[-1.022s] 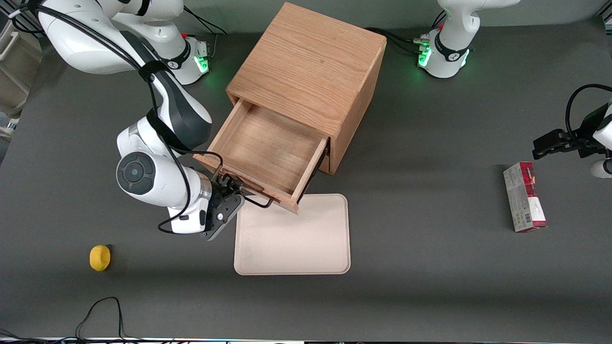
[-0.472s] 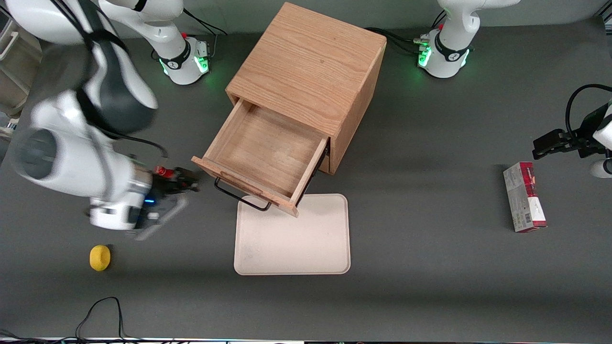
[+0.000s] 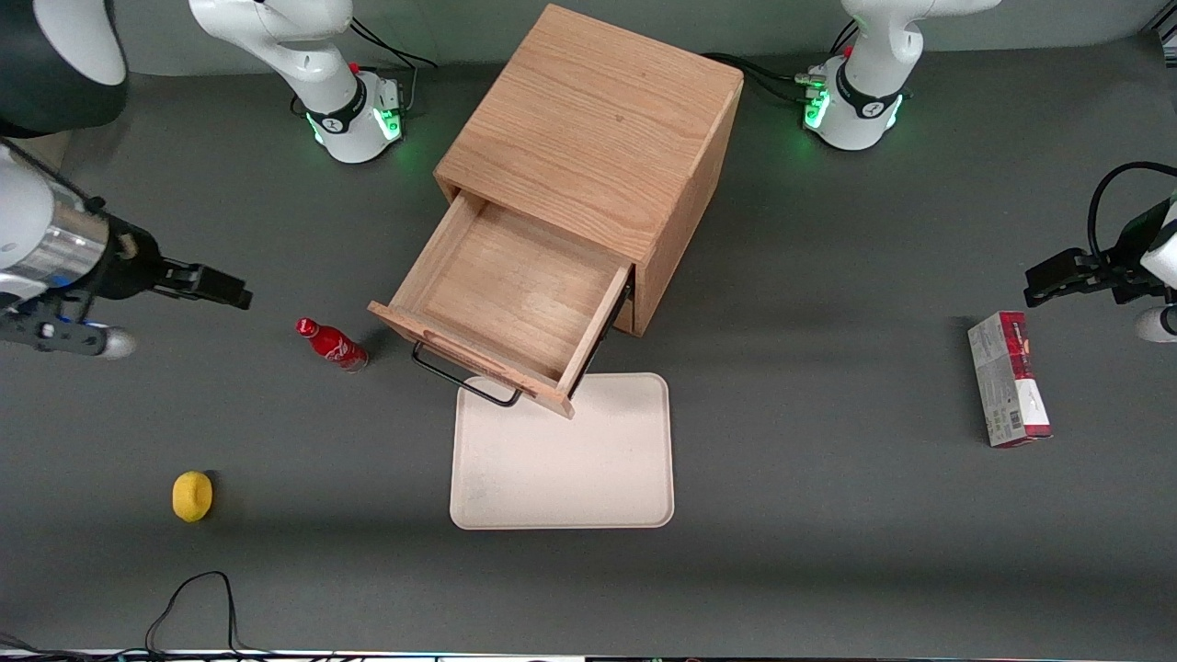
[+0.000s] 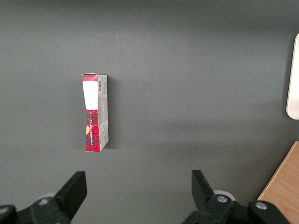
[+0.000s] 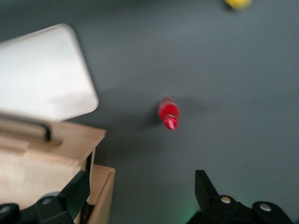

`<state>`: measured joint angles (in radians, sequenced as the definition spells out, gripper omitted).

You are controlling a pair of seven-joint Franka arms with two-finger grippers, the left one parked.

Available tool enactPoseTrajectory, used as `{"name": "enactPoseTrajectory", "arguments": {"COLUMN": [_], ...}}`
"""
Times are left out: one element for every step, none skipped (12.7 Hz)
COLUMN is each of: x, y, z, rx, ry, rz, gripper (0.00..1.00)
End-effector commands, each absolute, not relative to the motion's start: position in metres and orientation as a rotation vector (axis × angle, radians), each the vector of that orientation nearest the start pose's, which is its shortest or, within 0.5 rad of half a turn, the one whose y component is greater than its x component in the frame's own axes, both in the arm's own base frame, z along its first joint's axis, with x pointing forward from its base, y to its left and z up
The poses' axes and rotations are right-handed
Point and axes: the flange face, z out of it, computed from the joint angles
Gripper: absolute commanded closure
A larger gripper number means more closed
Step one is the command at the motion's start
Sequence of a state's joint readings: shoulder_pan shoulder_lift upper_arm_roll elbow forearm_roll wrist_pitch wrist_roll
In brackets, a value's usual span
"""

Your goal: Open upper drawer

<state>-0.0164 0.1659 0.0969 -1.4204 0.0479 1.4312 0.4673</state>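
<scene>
dark grey tabletop (image 3: pixel 828 414), soft shadows

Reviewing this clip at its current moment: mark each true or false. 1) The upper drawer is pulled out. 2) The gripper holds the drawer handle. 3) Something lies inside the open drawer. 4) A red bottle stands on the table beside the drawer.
1) True: the upper drawer is pulled out of the cabinet.
2) False: the gripper is open, off toward the working arm's end, clear of the handle.
3) False: it is empty.
4) True: the red bottle stands there.
</scene>
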Motion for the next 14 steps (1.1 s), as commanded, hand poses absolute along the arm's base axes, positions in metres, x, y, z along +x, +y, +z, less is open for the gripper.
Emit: {"name": "enactPoseTrajectory", "arguments": {"x": [0.586, 0.579, 0.564, 0.546, 0.524, 0.508, 0.505, 0.506, 0.511, 0.518, 0.523, 0.524, 0.525, 0.527], "y": [0.014, 0.015, 0.017, 0.018, 0.016, 0.015, 0.014, 0.012, 0.009, 0.006, 0.002, 0.0, 0.0, 0.001], "z": [0.584, 0.589, 0.605, 0.61, 0.614, 0.618, 0.622, 0.624, 0.628, 0.628, 0.63, 0.63, 0.629, 0.625], "rx": [-3.107, -3.111, -3.111, -3.11, -3.105, -3.101, -3.109, -3.119, -3.117, -3.118, -3.118, -3.134, -3.148, -3.151], "ry": [0.558, 0.469, 0.473, 0.476, 0.478, 0.478, 0.465, 0.448, 0.431, 0.428, 0.416, 0.377, 0.353, 0.348], "rz": [0.271, 0.266, 0.204, 0.129, 0.04, -0.013, -0.02, -0.027, -0.04, -0.04, -0.045, -0.044, -0.044, -0.032], "gripper": [0.0, 0.0, 0.0, 0.0, 0.0, 0.0, 0.0, 0.0, 0.0, 0.0, 0.0, 0.0, 0.0, 0.0]}}
